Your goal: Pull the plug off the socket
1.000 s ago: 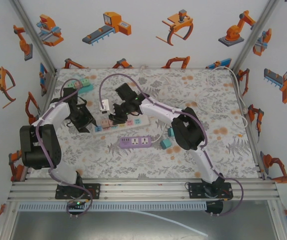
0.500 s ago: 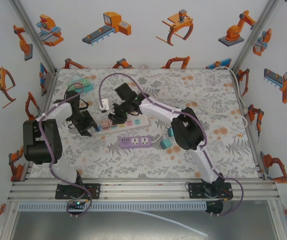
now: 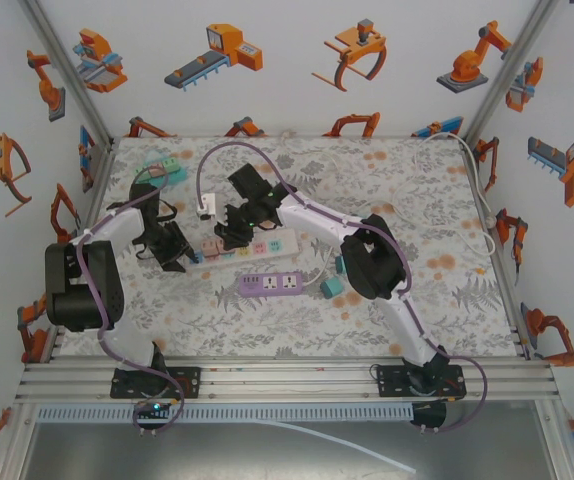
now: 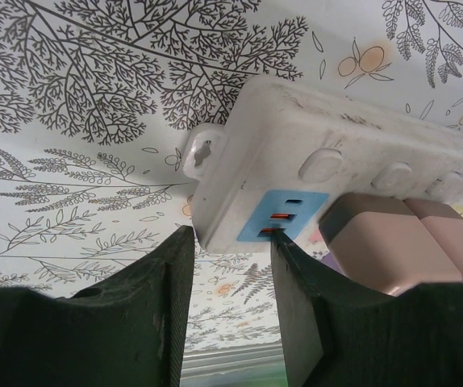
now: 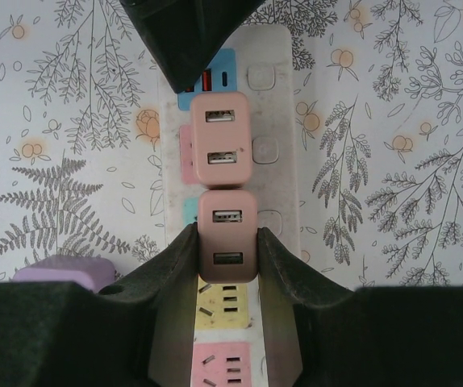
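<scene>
The right gripper (image 5: 227,238) squeezes one pink plug (image 5: 227,216), which is plugged into the white power strip (image 5: 277,121) on the bench (image 5: 70,161). The left gripper (image 4: 231,240) sits around the strip's end, but I cannot tell if it grips. The pull is left to do.

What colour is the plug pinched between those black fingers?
The plug is pale pink, clearest in the right wrist view.

White walls (image 3: 297,95) printed with orange robot cartoons; fern-patterned tablecloth (image 3: 437,210); aluminium rails (image 3: 287,378); floor (image 3: 487,450) possibly grey.
</scene>
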Robot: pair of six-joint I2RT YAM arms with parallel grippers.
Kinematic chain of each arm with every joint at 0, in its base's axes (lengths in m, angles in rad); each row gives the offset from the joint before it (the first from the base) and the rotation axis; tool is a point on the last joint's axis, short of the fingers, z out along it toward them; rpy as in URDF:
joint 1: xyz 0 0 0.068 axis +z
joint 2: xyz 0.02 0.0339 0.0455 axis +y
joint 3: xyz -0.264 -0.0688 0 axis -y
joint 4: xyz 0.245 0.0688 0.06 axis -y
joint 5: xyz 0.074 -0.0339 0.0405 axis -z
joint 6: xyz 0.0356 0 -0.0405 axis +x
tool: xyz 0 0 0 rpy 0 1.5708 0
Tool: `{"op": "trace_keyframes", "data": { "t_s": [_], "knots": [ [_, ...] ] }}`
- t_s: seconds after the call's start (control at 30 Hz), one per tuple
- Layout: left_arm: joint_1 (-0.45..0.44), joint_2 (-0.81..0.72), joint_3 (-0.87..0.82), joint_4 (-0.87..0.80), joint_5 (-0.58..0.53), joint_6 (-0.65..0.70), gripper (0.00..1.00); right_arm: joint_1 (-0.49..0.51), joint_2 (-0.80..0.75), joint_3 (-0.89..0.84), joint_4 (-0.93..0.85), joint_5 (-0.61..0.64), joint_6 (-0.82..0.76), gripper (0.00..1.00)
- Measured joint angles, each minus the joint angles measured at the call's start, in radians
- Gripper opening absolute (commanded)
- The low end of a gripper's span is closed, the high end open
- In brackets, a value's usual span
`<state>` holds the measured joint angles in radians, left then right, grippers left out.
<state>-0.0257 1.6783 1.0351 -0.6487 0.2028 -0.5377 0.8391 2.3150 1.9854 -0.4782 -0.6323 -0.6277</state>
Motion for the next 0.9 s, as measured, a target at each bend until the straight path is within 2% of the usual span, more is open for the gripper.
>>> {"op": "trace_keyframes", "data": {
  "t_s": [0.37, 0.9],
  "knots": [
    [-0.001, -0.006, -0.007, 0.008, 0.0, 0.004, 0.42, 0.0, 0.0, 0.0, -0.003, 0.001, -0.001, 0.23],
    [-0.001, -0.006, -0.007, 0.008, 0.0, 0.004, 0.42, 0.002, -0.055, -0.11, 0.087, -0.003, -0.085, 0.2]
  ]
}}
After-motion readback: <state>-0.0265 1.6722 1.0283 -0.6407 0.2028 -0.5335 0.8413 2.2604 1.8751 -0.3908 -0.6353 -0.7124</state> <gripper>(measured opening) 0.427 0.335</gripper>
